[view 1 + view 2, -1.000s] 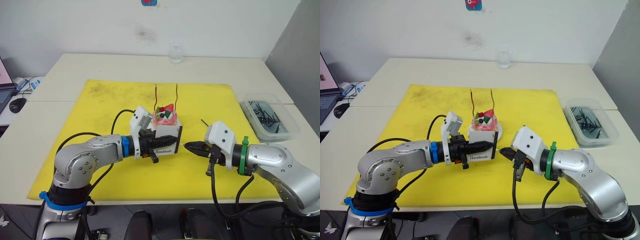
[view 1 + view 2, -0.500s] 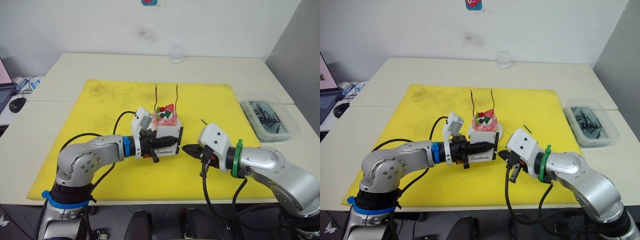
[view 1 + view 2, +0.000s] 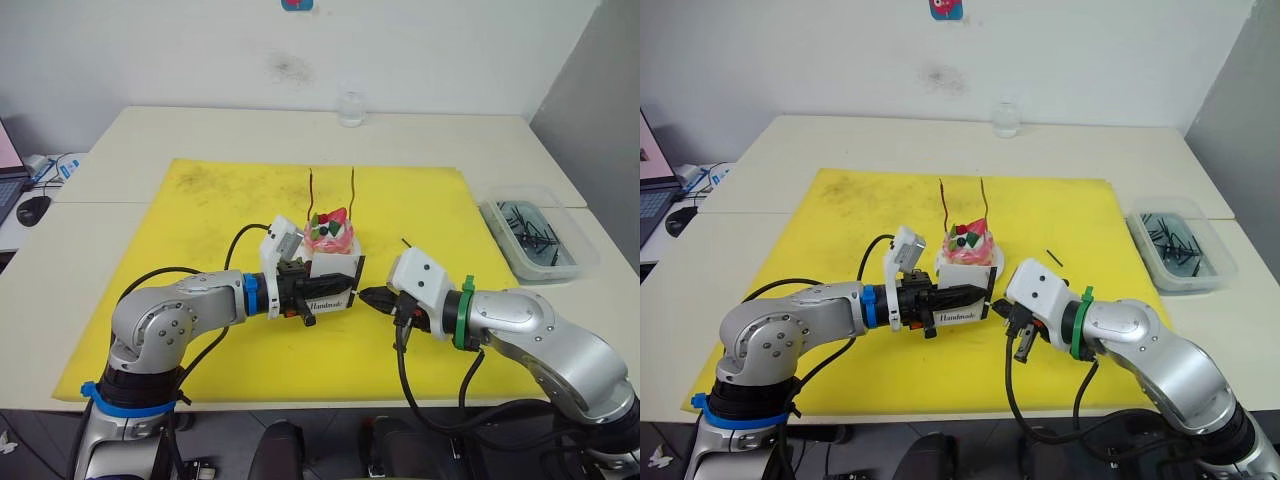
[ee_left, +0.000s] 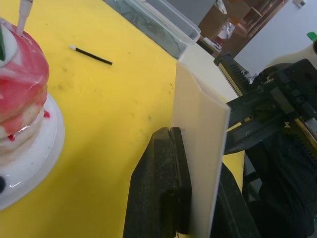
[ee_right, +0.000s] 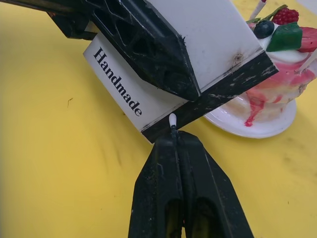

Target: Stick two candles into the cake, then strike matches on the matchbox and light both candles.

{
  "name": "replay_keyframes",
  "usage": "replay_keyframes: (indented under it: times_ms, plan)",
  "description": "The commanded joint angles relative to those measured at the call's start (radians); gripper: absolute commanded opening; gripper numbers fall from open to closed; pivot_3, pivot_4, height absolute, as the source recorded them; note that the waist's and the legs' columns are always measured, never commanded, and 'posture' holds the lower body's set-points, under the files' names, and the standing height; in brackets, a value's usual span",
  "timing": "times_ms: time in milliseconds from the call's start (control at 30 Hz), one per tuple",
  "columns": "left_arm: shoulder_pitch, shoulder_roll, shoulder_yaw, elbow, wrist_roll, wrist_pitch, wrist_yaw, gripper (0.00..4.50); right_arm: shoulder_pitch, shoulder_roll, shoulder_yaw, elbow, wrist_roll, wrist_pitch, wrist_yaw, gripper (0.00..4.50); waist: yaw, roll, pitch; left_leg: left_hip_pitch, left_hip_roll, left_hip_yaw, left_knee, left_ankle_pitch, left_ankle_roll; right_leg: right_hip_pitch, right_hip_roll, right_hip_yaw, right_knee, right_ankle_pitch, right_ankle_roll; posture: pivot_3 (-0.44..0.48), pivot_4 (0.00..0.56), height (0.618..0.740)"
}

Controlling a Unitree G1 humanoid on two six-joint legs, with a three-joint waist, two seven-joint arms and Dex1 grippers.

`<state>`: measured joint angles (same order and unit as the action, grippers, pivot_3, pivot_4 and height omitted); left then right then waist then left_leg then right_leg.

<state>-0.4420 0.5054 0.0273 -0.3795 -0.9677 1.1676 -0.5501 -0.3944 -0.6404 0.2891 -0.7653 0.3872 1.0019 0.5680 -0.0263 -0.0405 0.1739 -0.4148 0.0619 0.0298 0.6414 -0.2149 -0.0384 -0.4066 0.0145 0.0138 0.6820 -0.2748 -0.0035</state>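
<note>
My right gripper [image 5: 174, 141] is pinched tight on a match [image 5: 172, 122], whose white tip pokes out just past the fingertips and sits right against the dark striking strip [image 5: 218, 93] along the edge of the matchbox [image 3: 330, 284]. My left gripper [image 4: 193, 198] is clamped on that matchbox, one black finger [image 5: 148, 47] lying across its white face above the word "Handmade", and it holds the box upright on its edge, off the mat, with the strip edge turned toward my right arm. From the head camera I see the two grippers meeting nose to nose over the near middle of the yellow mat [image 3: 200, 220], the box between them. Just behind the box stands the cake [image 3: 331, 232] on its white plate [image 5: 257, 126], pink and layered, with a strawberry and dark berries on top; the box hides its lower front from the head view. The two candles [image 3: 311, 190] rise from the top of the cake, thin, dark red and slightly wavy, one beside the other and standing roughly upright. A second match [image 4: 91, 55], dark with a pale tip, lies loose on the mat beyond my right gripper, well apart from the cake. Further out on the right, off the mat on the table [image 3: 150, 130], sits a clear plastic tray [image 3: 540, 235] with dark bits in it, and a clear glass [image 3: 350, 107] stands near the far table edge.
</note>
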Motion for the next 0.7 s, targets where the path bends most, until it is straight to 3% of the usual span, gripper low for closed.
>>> replay_keyframes:
  times_ms: [33, 200, 367, 533, 700]
  plan:
    - [-0.026, -0.032, 0.006, -0.059, -0.065, -0.003, -0.01, 0.0, -0.018, -0.025, 0.038, 0.012, -0.026, -0.029, 0.022, 0.03, 0.0, 0.0, 0.0, 0.0, 0.0, 0.0, 0.0, 0.0, 0.0, 0.0, 0.0, 0.0, 0.0, 0.0, 0.0, 0.0, 0.15, 0.729]
    - [-0.216, 0.013, 0.042, 0.001, -0.011, -0.058, -0.05, 0.0, -0.039, -0.117, 0.147, 0.031, -0.055, -0.114, 0.161, 0.03, 0.008, 0.0, 0.001, -0.002, 0.0, 0.0, 0.002, 0.0, 0.0, 0.0, 0.0, -0.003, 0.0, 0.0, 0.0, 0.0, 0.15, 0.729]
    - [-0.388, 0.093, 0.101, 0.102, 0.0, -0.073, -0.083, 0.0, -0.043, -0.127, 0.11, 0.016, -0.035, -0.134, 0.199, 0.03, -0.001, 0.0, 0.001, -0.001, -0.002, 0.0, 0.002, 0.0, 0.0, 0.0, 0.002, 0.0, -0.001, 0.0, 0.0, 0.0, 0.15, 0.729]
    - [-0.315, 0.143, 0.1, 0.036, -0.053, -0.02, -0.101, 0.0, -0.073, -0.091, 0.015, 0.021, 0.008, -0.084, 0.179, 0.03, -0.005, 0.001, 0.001, -0.001, 0.0, 0.0, 0.001, 0.0, 0.0, -0.001, 0.002, 0.001, 0.0, 0.0, 0.0, 0.0, 0.15, 0.729]
    - [-0.242, 0.13, 0.099, -0.004, -0.077, -0.008, -0.078, 0.0, -0.068, -0.088, -0.02, 0.01, 0.032, -0.047, 0.171, 0.03, 0.001, 0.0, 0.001, -0.002, 0.002, -0.001, 0.001, 0.0, 0.0, -0.001, 0.001, 0.0, -0.001, 0.0, 0.0, 0.0, 0.15, 0.729]
